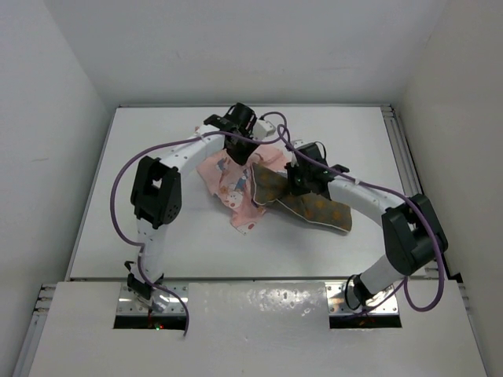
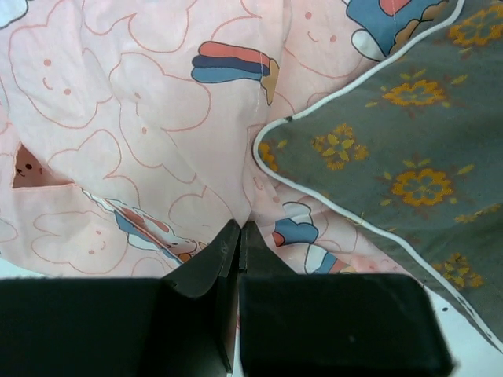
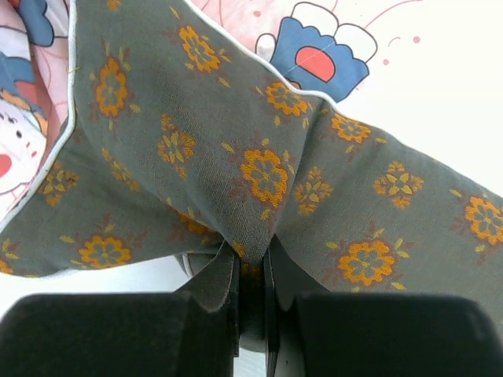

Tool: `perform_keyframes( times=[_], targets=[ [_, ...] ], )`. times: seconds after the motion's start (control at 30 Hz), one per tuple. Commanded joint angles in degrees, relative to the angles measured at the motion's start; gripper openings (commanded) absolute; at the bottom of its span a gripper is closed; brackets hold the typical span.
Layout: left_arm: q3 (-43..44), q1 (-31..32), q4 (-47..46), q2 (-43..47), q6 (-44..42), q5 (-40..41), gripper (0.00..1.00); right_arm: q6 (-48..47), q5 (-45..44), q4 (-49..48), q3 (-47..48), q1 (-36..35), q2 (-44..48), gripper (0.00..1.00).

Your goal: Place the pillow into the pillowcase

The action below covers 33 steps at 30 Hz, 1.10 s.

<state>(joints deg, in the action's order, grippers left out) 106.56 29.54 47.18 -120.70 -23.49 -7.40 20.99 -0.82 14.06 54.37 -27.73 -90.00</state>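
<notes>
The pillow (image 1: 314,208) is olive-brown with orange flowers and white piping, and lies mid-table with its left end against the pink bunny-print pillowcase (image 1: 228,184). My left gripper (image 1: 240,145) is at the pillowcase's far edge. In the left wrist view, it (image 2: 240,228) is shut on a fold of the pillowcase (image 2: 141,118), with a pillow corner (image 2: 393,157) at the right. My right gripper (image 1: 295,184) is above the pillow's left part. In the right wrist view, it (image 3: 250,251) is shut on a pinch of pillow fabric (image 3: 236,141), with the pillowcase (image 3: 314,47) beyond.
The white table (image 1: 157,141) is enclosed by white walls at the left, back and right. Purple cables (image 1: 118,177) loop over both arms. The arm bases are mounted at the near edge.
</notes>
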Motion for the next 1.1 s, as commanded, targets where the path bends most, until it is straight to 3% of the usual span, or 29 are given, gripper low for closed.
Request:
perform_keyframes(
  times=[0.0,0.6,0.8,1.07],
  targets=[
    [1.01,-0.1,-0.16,2.58,-0.42,-0.95,0.0,-1.92,2.31,-1.41,2.32,-1.81,-0.97,0.0],
    [-2.67,-2.38,-1.21,2.41,-1.3,1.69,0.02,-4.65,-1.9,3.69,0.83,-6.02,-3.96,0.0],
    [-3.38,-2.38,-1.21,1.96,-1.12,1.86,0.13,-4.21,-2.34,3.78,2.67,-7.17,-5.45,0.0],
    [-4.43,-1.24,-0.51,1.79,-1.82,-0.76,0.39,-3.42,-4.71,4.48,2.59,-7.43,-4.93,0.0]
  ],
)
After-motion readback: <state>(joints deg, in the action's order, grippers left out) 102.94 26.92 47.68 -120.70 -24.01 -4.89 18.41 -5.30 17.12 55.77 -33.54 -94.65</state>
